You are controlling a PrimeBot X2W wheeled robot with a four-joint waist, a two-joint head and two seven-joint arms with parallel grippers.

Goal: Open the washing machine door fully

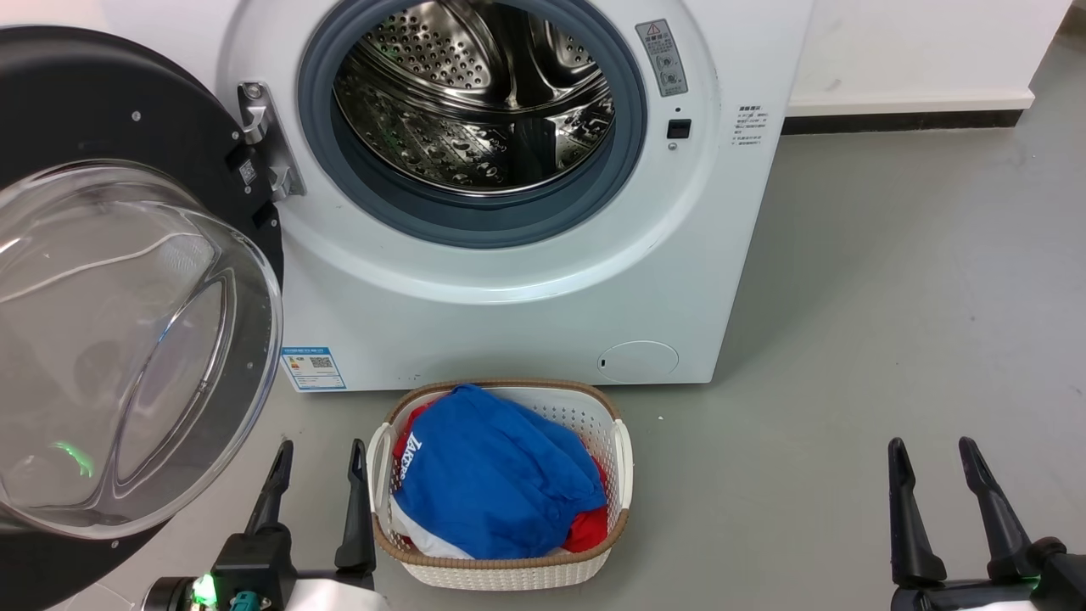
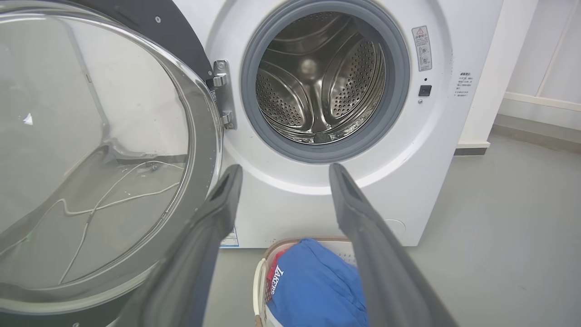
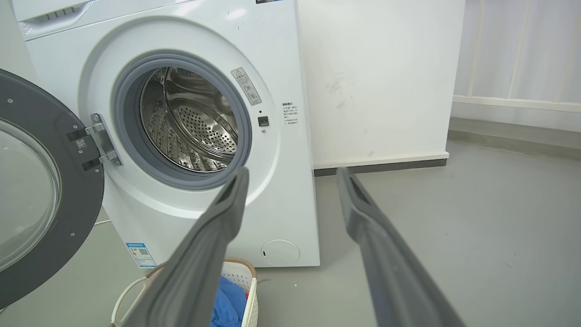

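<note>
Closest to the robot, the left gripper [image 1: 321, 443] and the right gripper [image 1: 931, 441] both have their fingers apart and hold nothing. Neither one touches the door. The left one is near the door's bottom edge, and the right one is well apart from it, over the bare floor.

Just past the left gripper sits a basket [image 1: 509, 579] with blue and red clothes in it.

The door [image 1: 127, 339] hangs out to the left of the washing machine [image 1: 526, 322], held by the hinge [image 1: 267, 140]. It stands upright. Its inside faces the robot, and the glass bowl bulges that way too. It is round, so it has no long side.

Farthest back, the shiny drum [image 1: 475, 102] is wide open.

I think the job is done or almost done. I cannot tell if the door could swing back a little more.
</note>
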